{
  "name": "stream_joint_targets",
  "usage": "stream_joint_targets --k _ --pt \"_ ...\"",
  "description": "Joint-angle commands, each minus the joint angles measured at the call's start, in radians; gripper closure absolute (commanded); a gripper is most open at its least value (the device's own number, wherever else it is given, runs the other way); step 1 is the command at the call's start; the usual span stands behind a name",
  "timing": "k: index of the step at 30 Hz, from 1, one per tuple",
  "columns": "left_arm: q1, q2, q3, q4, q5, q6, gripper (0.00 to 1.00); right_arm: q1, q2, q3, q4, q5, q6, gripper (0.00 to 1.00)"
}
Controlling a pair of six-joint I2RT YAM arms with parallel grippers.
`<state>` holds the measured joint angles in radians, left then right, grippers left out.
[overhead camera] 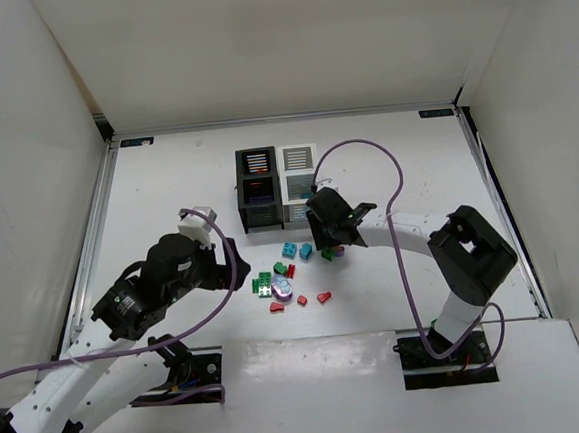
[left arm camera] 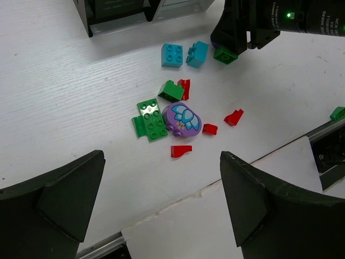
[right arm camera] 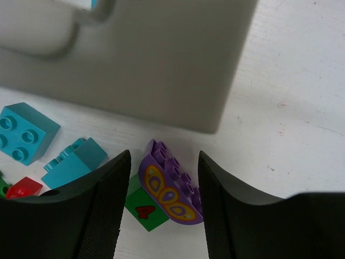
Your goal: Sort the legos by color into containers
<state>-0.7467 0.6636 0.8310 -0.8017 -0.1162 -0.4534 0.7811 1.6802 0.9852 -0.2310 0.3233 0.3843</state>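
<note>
Lying within the parted right gripper (right arm camera: 164,162) is a purple lego (right arm camera: 171,195).

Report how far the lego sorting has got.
Done: red and purple bricks sit in the black bin and blue ones in the white bin. In hand: the right gripper straddles a purple brick on the table beside the white bin, not lifted. Remaining: the teal bricks, green bricks, red pieces and round purple piece lie loose in front of the open left gripper.

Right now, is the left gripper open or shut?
Open: the left gripper has its fingers far apart, nothing held between them.
</note>
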Motion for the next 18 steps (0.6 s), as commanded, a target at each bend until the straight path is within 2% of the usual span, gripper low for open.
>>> stream_joint_targets --k 1,2,4,7,11,12,15,18 --pt "-0.003 0.013 0.031 0.001 0.007 0.001 0.01 0.013 0.004 -0.011 0.032 0.037 0.018 0.44" --pt "-0.003 0.014 0.031 0.001 0.009 0.002 0.01 0.012 0.004 -0.016 0.036 0.037 0.019 0.44" --pt "-0.005 0.014 0.031 0.001 0.007 -0.001 0.01 0.006 0.003 -0.029 0.044 0.025 0.028 0.50" --pt "-0.003 0.013 0.026 -0.001 0.009 -0.004 0.01 0.012 0.003 -0.037 0.044 0.022 0.034 0.50" --pt "-0.003 0.010 0.026 -0.002 0.010 -0.010 0.01 0.029 0.003 -0.046 0.033 0.046 0.048 0.57" --pt "-0.003 0.011 0.025 -0.004 0.012 -0.011 0.01 0.029 0.004 -0.048 0.032 0.052 0.050 0.60" --pt "-0.002 0.011 0.033 -0.005 0.015 -0.013 0.01 0.030 0.000 -0.049 0.022 0.065 0.070 0.88" --pt "-0.005 0.010 0.034 -0.010 0.015 -0.014 0.01 0.032 -0.002 -0.048 0.013 0.066 0.070 0.88"
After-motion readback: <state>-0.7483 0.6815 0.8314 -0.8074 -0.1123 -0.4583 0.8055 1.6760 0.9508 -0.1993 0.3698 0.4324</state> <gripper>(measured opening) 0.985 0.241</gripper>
